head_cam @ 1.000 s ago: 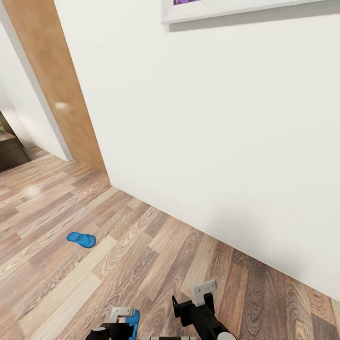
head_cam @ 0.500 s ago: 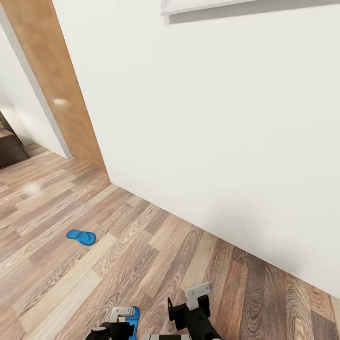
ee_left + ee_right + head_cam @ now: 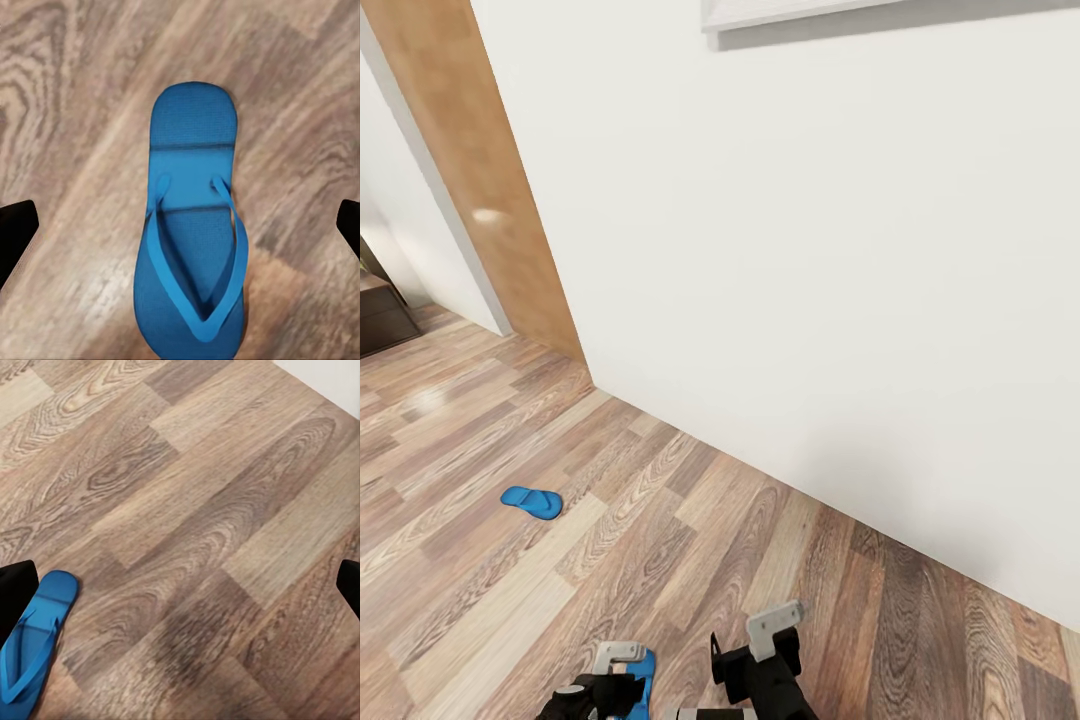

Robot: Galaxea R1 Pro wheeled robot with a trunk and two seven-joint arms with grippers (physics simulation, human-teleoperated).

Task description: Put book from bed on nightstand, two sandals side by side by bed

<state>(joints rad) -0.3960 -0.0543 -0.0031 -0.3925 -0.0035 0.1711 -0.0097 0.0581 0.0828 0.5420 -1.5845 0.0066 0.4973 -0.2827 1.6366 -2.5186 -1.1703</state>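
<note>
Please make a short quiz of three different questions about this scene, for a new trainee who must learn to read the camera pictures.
1. True or false: the near sandal lies flat on the wood floor, straps up, between the fingertips of the left pincer.
2. How many blue sandals show in the head view?
3. Multiple choice: the far sandal lies (A) on the bed, (B) on the floor, apart from the wall, (C) in the right pincer.

Key:
1. True; the fingertips stand wide apart, touching nothing.
2. Two: one far on the floor, one by the left pincer at the picture's lower edge.
3. B.
</note>
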